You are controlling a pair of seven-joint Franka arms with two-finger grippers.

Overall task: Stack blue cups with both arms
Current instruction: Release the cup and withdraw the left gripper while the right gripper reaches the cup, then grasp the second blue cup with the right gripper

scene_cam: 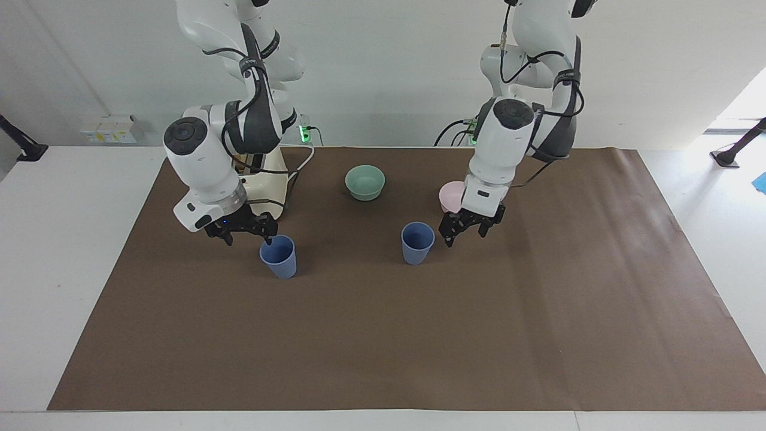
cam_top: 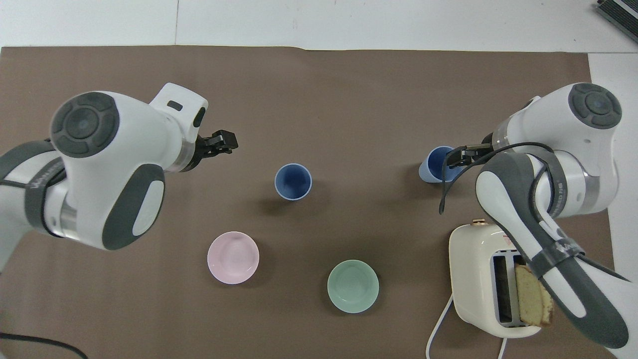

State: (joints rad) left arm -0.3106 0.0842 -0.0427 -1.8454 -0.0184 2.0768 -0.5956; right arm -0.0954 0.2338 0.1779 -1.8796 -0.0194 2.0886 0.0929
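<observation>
lettering is scarce: one grey strap on the right arm [cam_top: 548, 234] carries white letters too small to read, and the toaster [cam_top: 486, 284] has a small red mark on its top that cannot be read either.

counted: two blue cups, two bowls, one toaster, one slice of bread, two arms. both cups stand upright and apart on the brown mat [scene_cam: 383, 335], not stacked. one blue cup [scene_cam: 417, 242] stands mid-mat, farther from the robots than the pink bowl [cam_top: 233, 257]. the other blue cup [scene_cam: 278, 255] stands toward the right arm's end of the table, farther from the robots than the toaster. the mint-green bowl [scene_cam: 365, 182] sits near the robots, between the pink bowl and the toaster. the slice of bread [cam_top: 533, 301] stands up out of one toaster slot.

the left gripper [scene_cam: 464, 232] hangs high over the mat just beside the mid-mat cup, its fingers apart and holding nothing, clear of the cup's wall. the left arm [scene_cam: 502, 137] partly hides the pink bowl in the facing view.

the right gripper [scene_cam: 246, 234] is at the rim of the other cup, fingers spread; one fingertip [scene_cam: 266, 238] is right at the rim, though whether it touches cannot be told. the cup rests on the mat, not lifted.
</observation>
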